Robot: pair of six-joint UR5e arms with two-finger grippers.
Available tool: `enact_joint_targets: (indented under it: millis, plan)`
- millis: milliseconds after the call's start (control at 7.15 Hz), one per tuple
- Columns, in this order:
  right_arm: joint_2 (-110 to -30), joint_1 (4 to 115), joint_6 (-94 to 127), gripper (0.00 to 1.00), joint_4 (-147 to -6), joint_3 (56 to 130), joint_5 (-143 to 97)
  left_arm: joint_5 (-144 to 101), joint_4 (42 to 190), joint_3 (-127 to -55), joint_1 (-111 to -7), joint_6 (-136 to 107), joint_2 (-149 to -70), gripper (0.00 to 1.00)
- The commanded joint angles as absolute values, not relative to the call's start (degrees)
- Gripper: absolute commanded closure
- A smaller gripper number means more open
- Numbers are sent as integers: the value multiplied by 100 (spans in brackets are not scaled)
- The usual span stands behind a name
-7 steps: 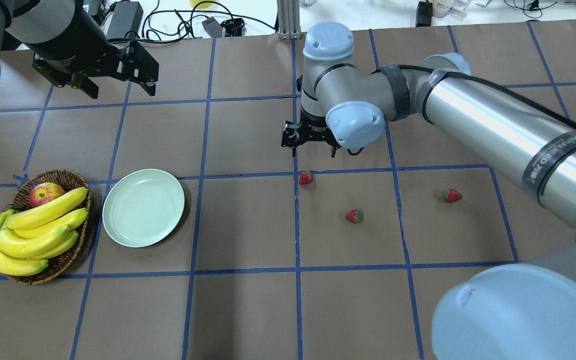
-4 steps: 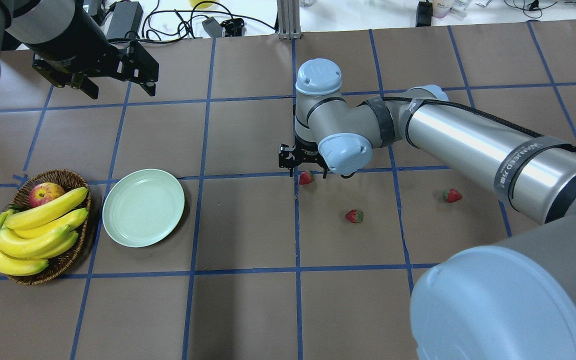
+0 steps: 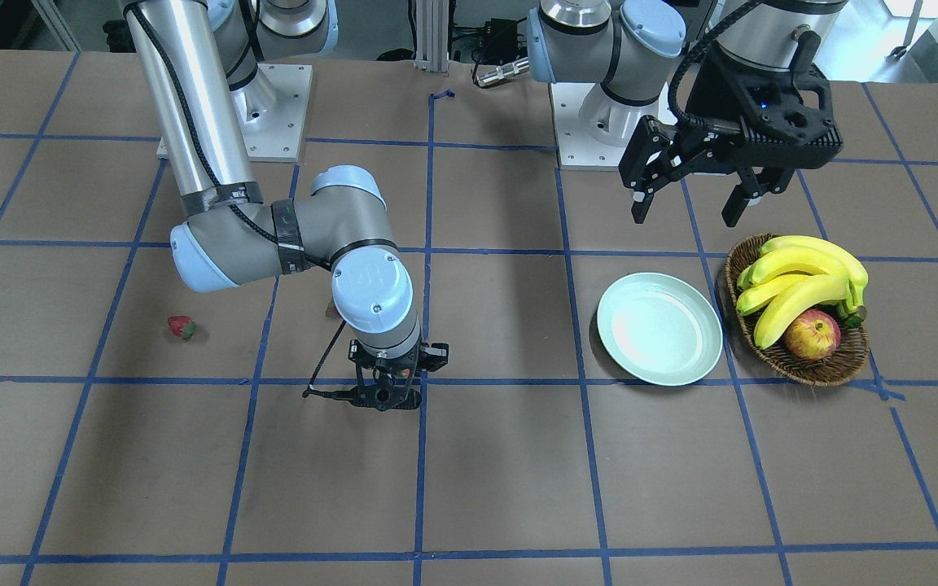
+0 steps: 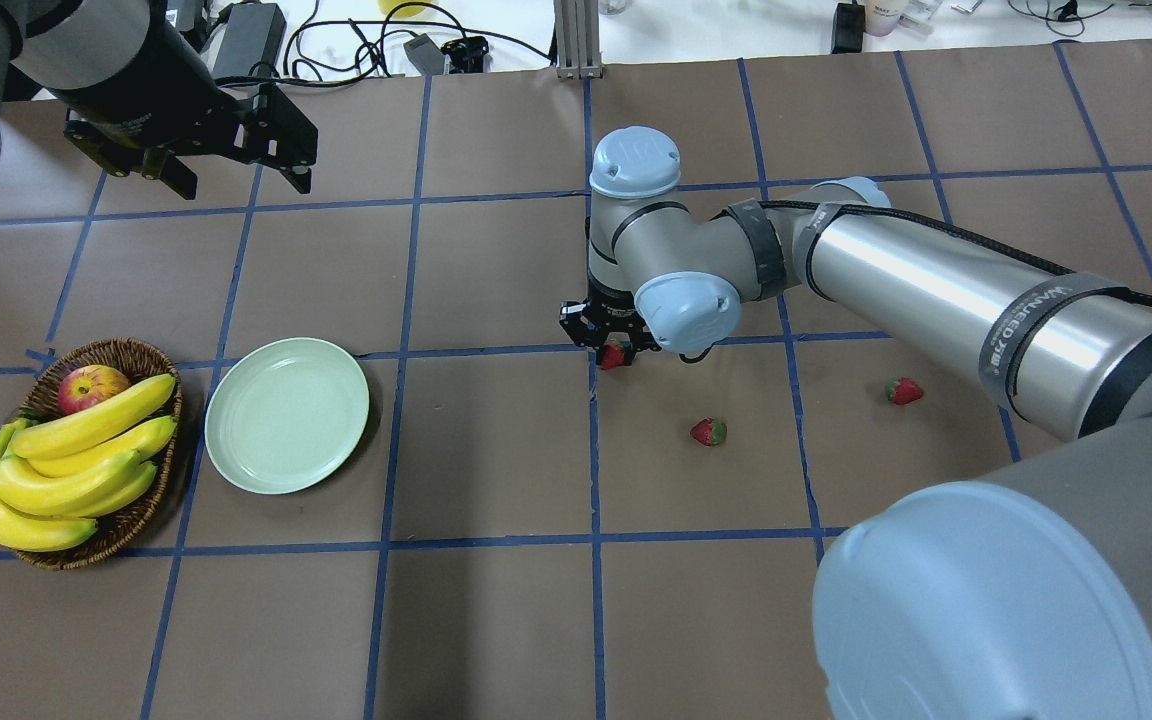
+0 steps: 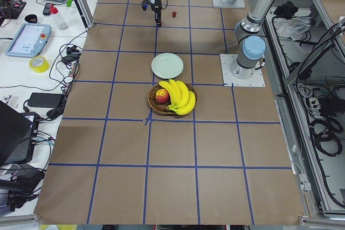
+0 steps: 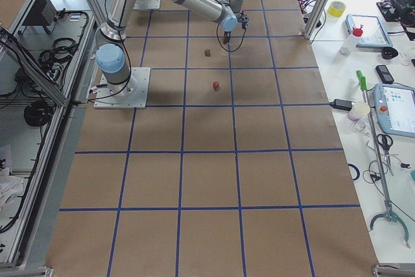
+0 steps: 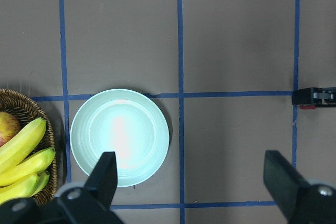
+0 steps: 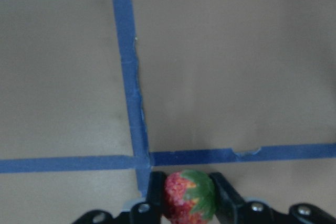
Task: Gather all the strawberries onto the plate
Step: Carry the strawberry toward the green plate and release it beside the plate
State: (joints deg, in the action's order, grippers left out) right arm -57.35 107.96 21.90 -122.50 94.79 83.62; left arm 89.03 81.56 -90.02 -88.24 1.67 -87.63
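Note:
Three small red strawberries lie right of centre. My right gripper (image 4: 614, 350) is down at the table and shut on the nearest strawberry (image 4: 614, 355). The right wrist view shows that strawberry (image 8: 189, 195) pinched between both fingers (image 8: 155, 195). The other two strawberries (image 4: 708, 432) (image 4: 904, 390) lie loose on the paper. The pale mint plate (image 4: 286, 415) is empty at the left, also seen in the left wrist view (image 7: 119, 137). My left gripper (image 4: 241, 183) hangs open and empty, high above the far left.
A wicker basket (image 4: 141, 350) with bananas (image 4: 66, 460) and an apple (image 4: 91, 387) stands just left of the plate. The right arm's long forearm (image 4: 936, 280) spans above the table's right half. Cables and gear lie along the far edge.
My right gripper has come down toward the near side over the strawberry, and its fingers have closed on it. The left arm has not moved.

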Motion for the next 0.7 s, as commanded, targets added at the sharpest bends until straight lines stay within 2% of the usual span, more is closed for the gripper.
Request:
enact_joint_targets:
  millis: [0,419,559]
  plan:
    - [-5792,10941,2406,100,-12295,9387,7687,8903,8156,-9000,-8824,167,-8763,0]
    - [-5740,11819,3363,100,-12480,9299,7277,8903,8156,-9000,-8816,167,-8763,0]
    - [-5644,11839,3375,86,-12524,9325,7303,8912,8156,-9000,-8824,176,-8763,0]
